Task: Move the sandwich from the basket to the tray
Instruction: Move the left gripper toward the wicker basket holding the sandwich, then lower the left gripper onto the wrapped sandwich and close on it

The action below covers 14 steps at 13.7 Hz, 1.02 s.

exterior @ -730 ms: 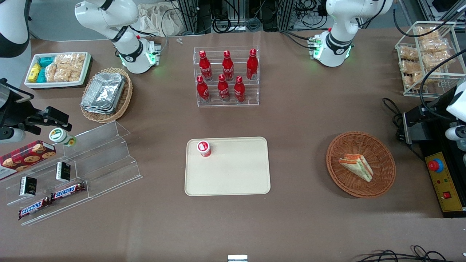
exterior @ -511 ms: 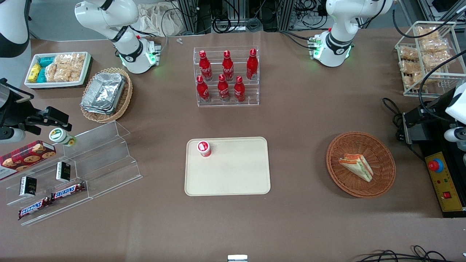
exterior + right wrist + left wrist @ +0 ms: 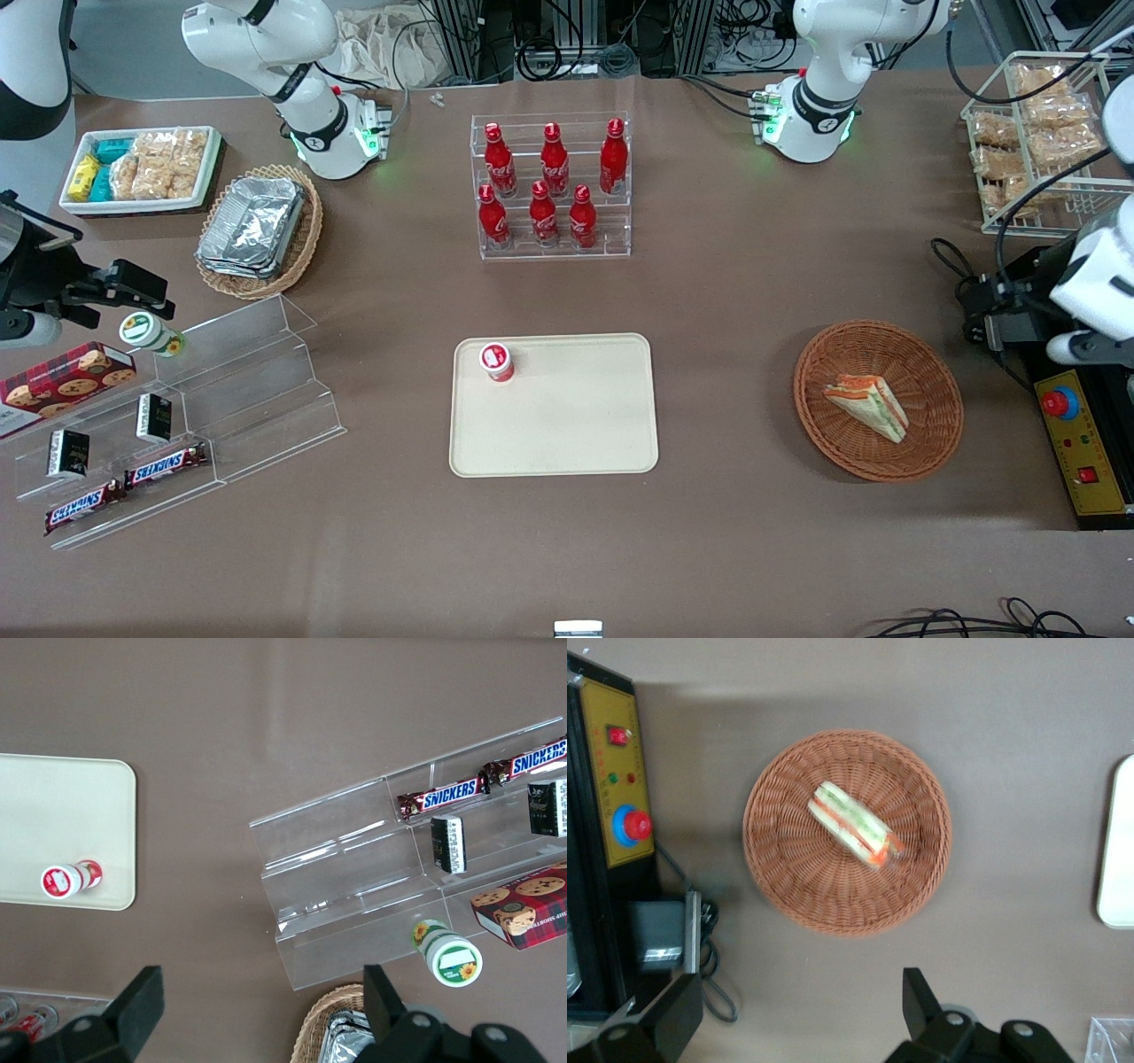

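Sandwich point(image 3: 867, 406) lies in the basket point(image 3: 930, 443), well apart from the tray point(image 3: 567, 434), while the gripper point(image 3: 797, 1010) hangs above the basket's edge, fingers point(image 3: 921, 997) spread wide and empty.

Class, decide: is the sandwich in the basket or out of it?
In. The sandwich lies inside the basket; the open pincer hangs above, touching nothing.

Six red bottles point(image 3: 551, 184) stand in a clear rack point(image 3: 554, 244).
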Each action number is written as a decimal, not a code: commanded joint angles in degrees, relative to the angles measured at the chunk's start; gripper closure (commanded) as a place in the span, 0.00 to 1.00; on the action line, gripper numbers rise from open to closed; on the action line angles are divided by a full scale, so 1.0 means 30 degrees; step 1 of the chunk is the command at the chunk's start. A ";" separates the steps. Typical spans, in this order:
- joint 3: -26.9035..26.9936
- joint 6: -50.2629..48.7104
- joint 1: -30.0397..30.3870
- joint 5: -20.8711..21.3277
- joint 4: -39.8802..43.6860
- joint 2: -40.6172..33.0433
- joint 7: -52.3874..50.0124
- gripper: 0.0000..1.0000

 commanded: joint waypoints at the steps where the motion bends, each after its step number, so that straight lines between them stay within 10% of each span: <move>1: 0.0130 0.3215 -0.0093 -0.0448 -0.3244 -0.0601 -0.1030 0.00; 7: 0.0100 0.5737 -0.0210 -0.0829 -0.3780 0.1855 -0.2906 0.01; 14: -0.0251 0.9024 -0.0327 -0.0771 -0.3838 0.4406 -1.2516 0.01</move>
